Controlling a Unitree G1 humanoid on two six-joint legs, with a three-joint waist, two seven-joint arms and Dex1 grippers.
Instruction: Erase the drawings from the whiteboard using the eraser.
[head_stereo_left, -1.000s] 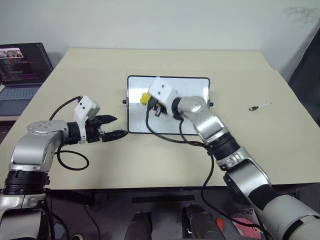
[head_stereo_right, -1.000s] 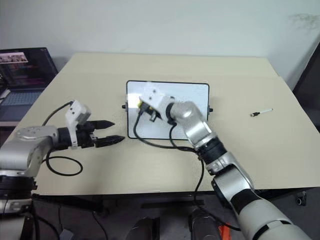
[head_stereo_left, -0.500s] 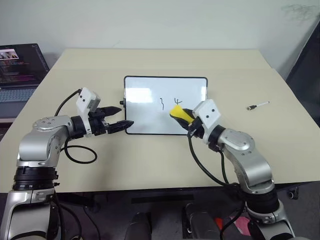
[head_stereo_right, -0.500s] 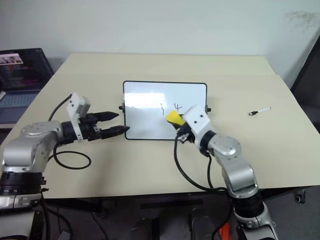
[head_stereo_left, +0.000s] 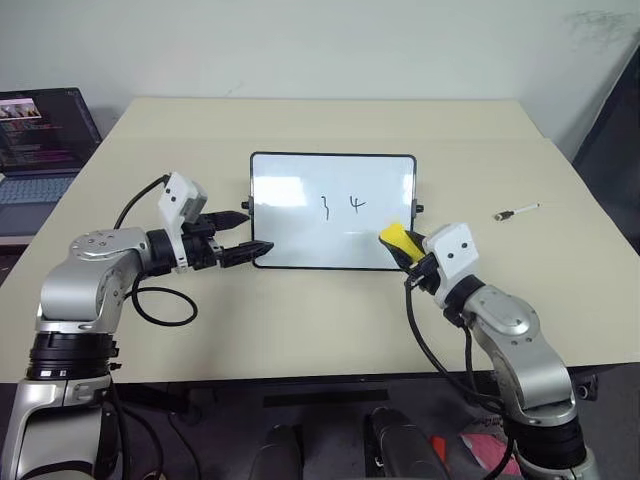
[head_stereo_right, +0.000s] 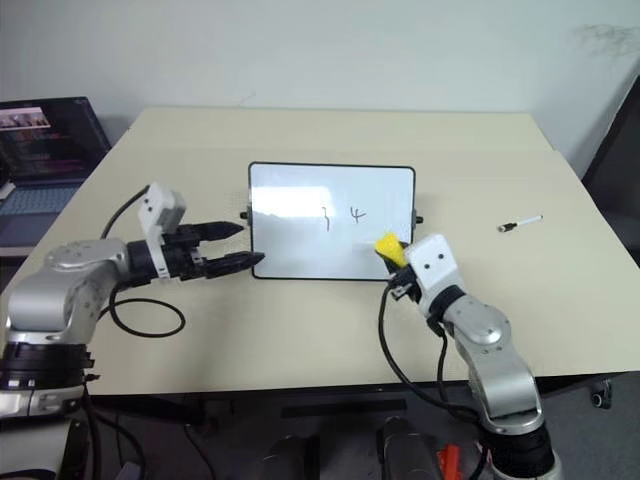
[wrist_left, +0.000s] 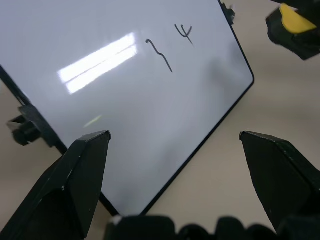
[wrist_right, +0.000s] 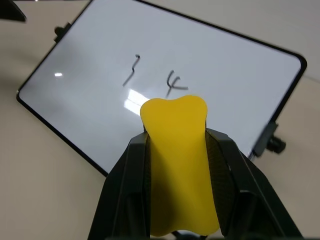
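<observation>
With the right gripper (wrist_right: 175, 150) clamped on the eraser (wrist_right: 177, 165) at the whiteboard (head_stereo_left: 290, 225)'s near right corner and the left gripper (head_stereo_left: 245, 232) spread at its left edge, next wipe the two remaining drawings (head_stereo_left: 340, 206).

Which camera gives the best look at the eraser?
The right wrist view: the eraser sits large between the right gripper's fingers. Both eye views show it small at the whiteboard's corner; the left wrist view catches its edge.

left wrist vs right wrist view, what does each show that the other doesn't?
Left wrist alone: the left gripper, fingers spread apart over the near edge of the whiteboard, with the right gripper off its far corner. Right wrist alone: a close look at the right gripper, fingers clamped on the eraser. Shared: the whiteboard, two remaining drawings, the eraser.
</observation>
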